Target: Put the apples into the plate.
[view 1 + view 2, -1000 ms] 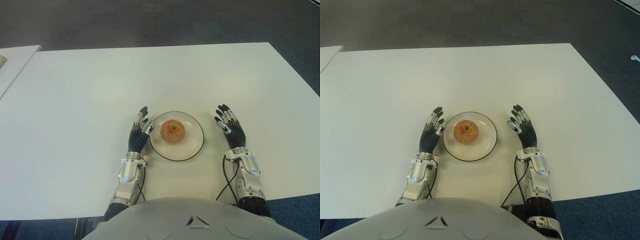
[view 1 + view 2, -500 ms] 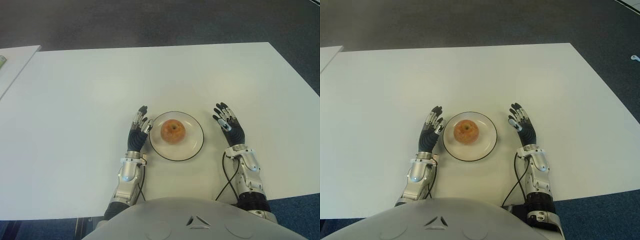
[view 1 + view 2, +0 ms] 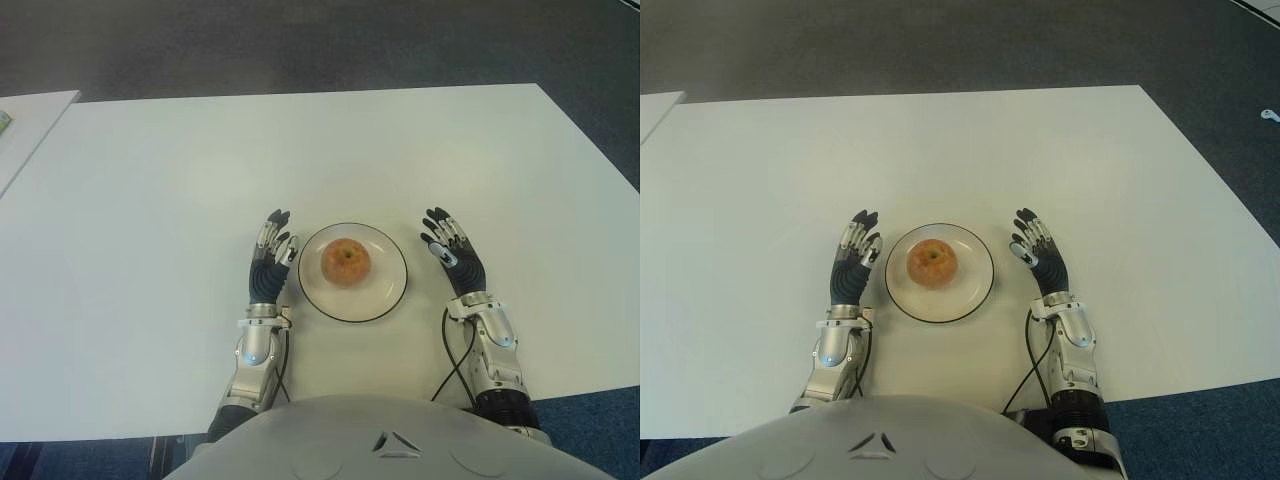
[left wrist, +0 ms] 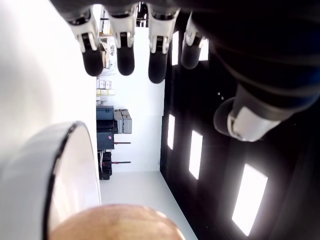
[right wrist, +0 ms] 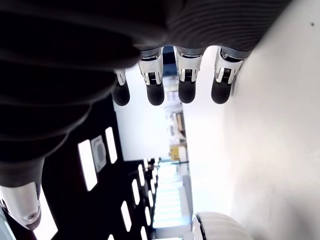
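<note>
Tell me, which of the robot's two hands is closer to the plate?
The left hand: its fingers show almost beside the plate rim, while the right hand shows a wider strip of bare table between.

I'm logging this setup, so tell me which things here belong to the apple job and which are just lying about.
Part of the job:
apple, already in the plate
plate
left hand, open, left of the plate
right hand, open, right of the plate

Just there:
white table
second table at far left
</note>
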### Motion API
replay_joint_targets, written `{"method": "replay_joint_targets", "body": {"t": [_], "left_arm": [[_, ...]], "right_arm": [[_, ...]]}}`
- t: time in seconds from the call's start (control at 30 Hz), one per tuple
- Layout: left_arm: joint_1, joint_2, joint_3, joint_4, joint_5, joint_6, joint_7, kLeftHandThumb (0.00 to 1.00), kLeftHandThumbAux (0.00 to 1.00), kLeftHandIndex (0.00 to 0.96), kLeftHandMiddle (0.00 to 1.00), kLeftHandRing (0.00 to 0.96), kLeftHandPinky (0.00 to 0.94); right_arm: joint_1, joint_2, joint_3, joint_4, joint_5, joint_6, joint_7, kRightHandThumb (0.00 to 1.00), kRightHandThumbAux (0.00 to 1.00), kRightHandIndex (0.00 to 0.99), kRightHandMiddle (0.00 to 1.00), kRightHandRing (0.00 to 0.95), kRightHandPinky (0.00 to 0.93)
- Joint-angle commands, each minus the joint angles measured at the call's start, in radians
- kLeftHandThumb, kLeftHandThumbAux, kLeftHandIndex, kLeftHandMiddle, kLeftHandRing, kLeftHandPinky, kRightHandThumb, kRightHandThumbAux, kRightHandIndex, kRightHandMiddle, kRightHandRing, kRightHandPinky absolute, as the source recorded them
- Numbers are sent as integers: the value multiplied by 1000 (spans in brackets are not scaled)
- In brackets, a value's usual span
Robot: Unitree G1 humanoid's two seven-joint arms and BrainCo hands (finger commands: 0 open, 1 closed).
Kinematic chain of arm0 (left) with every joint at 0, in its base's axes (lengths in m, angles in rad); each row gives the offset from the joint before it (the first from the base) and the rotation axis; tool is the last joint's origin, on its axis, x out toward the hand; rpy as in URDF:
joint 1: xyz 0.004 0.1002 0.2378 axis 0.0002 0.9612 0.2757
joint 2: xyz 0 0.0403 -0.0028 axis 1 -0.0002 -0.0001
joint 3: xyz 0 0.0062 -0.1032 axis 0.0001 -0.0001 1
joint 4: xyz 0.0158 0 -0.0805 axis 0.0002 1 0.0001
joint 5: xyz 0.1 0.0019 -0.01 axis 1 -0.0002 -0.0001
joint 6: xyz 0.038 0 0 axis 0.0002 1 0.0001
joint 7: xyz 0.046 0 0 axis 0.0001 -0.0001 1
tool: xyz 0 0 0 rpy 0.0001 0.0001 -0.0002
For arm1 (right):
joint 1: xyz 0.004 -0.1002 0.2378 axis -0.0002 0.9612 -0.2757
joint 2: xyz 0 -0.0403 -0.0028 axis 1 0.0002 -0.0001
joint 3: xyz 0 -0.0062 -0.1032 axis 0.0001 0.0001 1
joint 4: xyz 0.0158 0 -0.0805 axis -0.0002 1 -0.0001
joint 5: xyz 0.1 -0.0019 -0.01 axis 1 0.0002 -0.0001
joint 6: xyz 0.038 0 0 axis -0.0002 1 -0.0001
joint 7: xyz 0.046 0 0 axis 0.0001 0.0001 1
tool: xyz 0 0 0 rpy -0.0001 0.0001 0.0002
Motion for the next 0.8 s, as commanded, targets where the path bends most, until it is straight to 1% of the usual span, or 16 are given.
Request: {"method": "replay_joint_targets", "body": {"t": [0.03, 0.17, 0.3, 0.43, 0.53, 0.67, 0.77, 0.8], "left_arm": [[101, -101, -22, 52, 13, 16, 40, 79, 569, 152, 170, 146, 166], [126, -98, -41, 16, 28, 38, 59, 65, 565, 149, 171, 149, 164], [167, -96, -74, -55, 36, 81, 76, 60, 567, 142, 164, 143, 148], [192, -85, -92, -126, 58, 170, 95, 53, 580, 114, 133, 115, 100], [201, -76, -98, -176, 86, 271, 114, 40, 571, 86, 104, 90, 65], [181, -67, -85, -199, 87, 379, 124, 26, 553, 53, 67, 56, 27], [162, -62, -73, -183, 78, 415, 125, 19, 544, 30, 42, 32, 6], [153, -61, -66, -165, 72, 422, 124, 18, 543, 28, 40, 30, 5]], "right_arm": [[46, 4, 14, -14, -9, 51, -7, 174, 597, 7, 4, 0, 0], [56, 1, 25, -44, -17, 69, -14, 188, 585, 1, 0, 0, 0], [61, 0, 44, -62, -37, 81, -27, 200, 569, 0, 0, 0, 0], [60, -1, 66, -69, -64, 84, -36, 206, 555, 0, 0, 0, 0], [59, -2, 81, -69, -84, 78, -42, 207, 547, 0, 0, 0, 0], [62, 1, 105, -61, -131, 62, -69, 195, 534, 0, 0, 0, 0], [62, 1, 119, -55, -163, 66, -91, 180, 524, 0, 0, 0, 0], [57, 2, 124, -46, -179, 80, -106, 178, 523, 0, 0, 0, 0]]}}
